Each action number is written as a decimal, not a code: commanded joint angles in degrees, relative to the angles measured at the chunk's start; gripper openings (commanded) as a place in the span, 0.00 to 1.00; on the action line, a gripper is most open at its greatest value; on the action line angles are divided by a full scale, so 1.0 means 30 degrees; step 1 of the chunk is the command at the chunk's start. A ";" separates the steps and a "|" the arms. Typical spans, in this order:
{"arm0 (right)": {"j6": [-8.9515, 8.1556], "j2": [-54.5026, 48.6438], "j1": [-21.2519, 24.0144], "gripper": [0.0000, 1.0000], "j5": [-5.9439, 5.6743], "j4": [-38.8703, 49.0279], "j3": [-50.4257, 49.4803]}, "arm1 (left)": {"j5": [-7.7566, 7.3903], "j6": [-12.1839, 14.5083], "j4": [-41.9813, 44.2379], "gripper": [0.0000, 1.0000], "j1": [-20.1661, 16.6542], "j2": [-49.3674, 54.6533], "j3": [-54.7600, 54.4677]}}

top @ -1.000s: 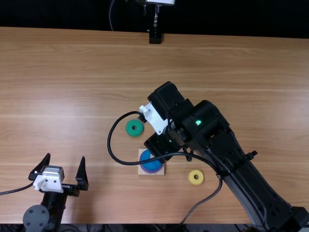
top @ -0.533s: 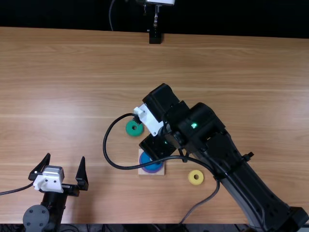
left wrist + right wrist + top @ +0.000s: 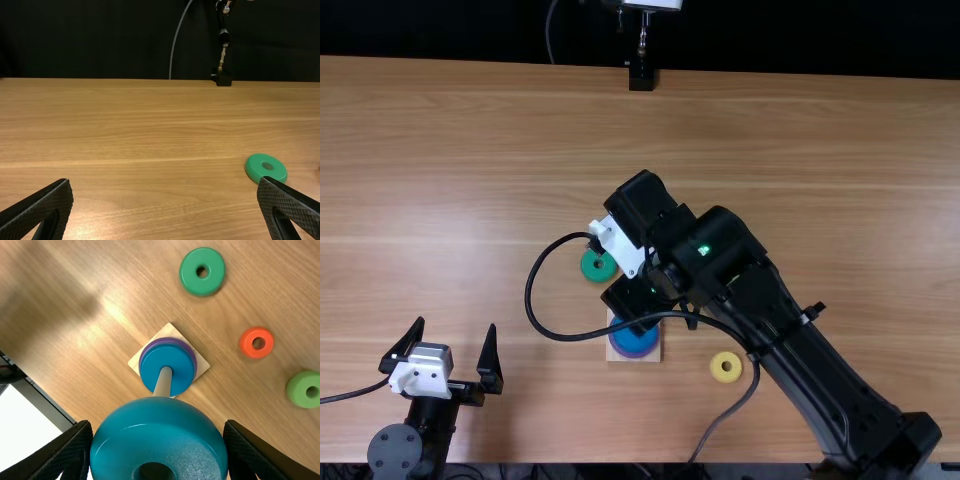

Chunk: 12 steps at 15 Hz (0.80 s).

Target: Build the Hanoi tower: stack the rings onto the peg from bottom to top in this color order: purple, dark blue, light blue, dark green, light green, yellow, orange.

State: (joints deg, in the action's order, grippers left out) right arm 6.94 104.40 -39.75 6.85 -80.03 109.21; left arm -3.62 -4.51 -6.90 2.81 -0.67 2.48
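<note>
My right gripper (image 3: 632, 302), largely under its own wrist in the top view, is over the wooden base (image 3: 653, 354). In the right wrist view, that gripper (image 3: 158, 426) is shut on the light blue ring (image 3: 157, 437). Behind this ring, the peg (image 3: 163, 382) rises from the base (image 3: 134, 363) through the dark blue ring (image 3: 168, 360), with the purple ring (image 3: 191, 351) beneath; the peg's tip is hidden. My left gripper (image 3: 456, 326) stands open and holds nothing at the table's near left; the left wrist view has its gripper (image 3: 165, 182) too.
Loose on the table lie the dark green ring (image 3: 202, 271), orange ring (image 3: 256, 342), light green ring (image 3: 306, 389) and yellow ring (image 3: 726, 367). A black cable (image 3: 529, 293) loops from the right arm over the base. A stand (image 3: 641, 76) is at the far edge.
The right arm, with its wrist and cable, has shifted left in the top view, more of the blue ring and base now showing. The left arm and the loose rings have kept still.
</note>
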 commanded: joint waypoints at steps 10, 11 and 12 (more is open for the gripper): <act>-0.0098 0.0239 -0.0521 0.00 0.0212 -0.0098 0.0277 | -0.0306 0.0204 -0.0092 1.00 0.0001 0.0222 -0.0827; -0.0098 0.0239 -0.0608 0.00 0.0212 -0.0098 0.0277 | -0.0306 0.0204 -0.0092 1.00 0.0001 0.0222 -0.0827; -0.0098 0.0239 -0.0726 0.00 0.0212 -0.0098 0.0277 | -0.0306 0.0204 -0.0092 1.00 0.0001 0.0222 -0.0827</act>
State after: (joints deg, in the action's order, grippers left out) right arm 6.94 104.77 -40.88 6.87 -80.27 109.21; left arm -3.64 -4.51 -6.85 2.79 -0.67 2.48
